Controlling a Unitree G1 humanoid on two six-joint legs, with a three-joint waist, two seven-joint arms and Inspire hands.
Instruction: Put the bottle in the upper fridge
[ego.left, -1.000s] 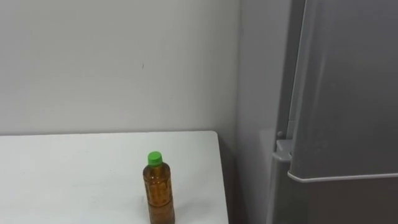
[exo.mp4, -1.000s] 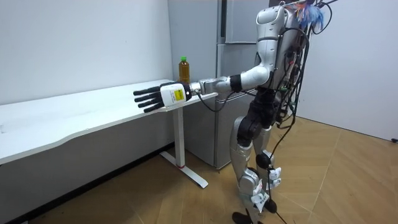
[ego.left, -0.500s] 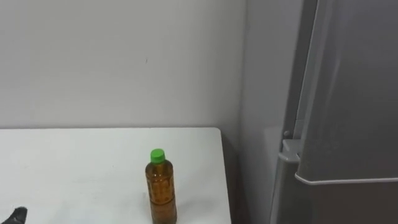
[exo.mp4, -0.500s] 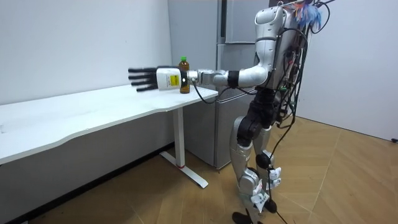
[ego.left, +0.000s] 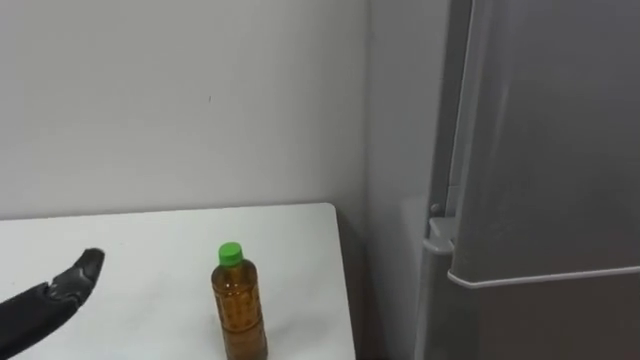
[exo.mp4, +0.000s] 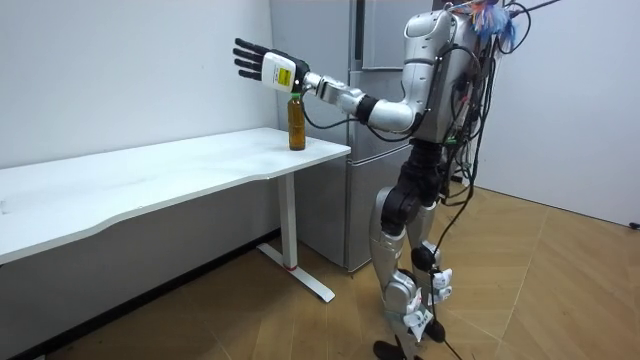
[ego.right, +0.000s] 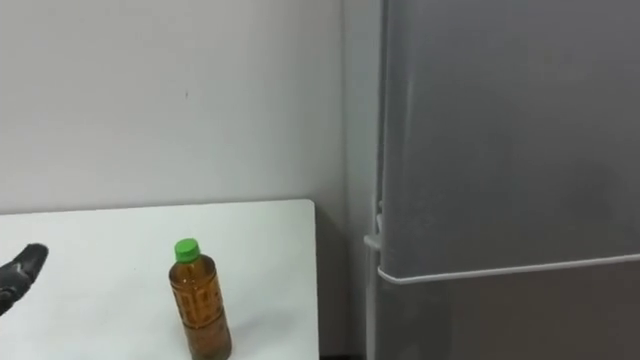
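A bottle (ego.left: 239, 305) is pictured on the table's (ego.left: 140, 250) right end, the fridge (ego.left: 540, 150) standing just right of it, the left hand (ego.left: 62, 288) held to its left.

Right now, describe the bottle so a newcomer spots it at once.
Find the tall grey fridge; a white table stands against the wall on its left. The bottle stands upright near the table's fridge-side end. Amber-brown liquid and a bright green cap set it apart from the black left hand raised beside it.

Cut short at the edges
We lose the base of the bottle (ego.left: 238, 300) at the lower edge (in both eye views), the left hand (ego.left: 55, 292) beyond its dark fingers, and the fridge (ego.left: 540, 180) above and rightward.
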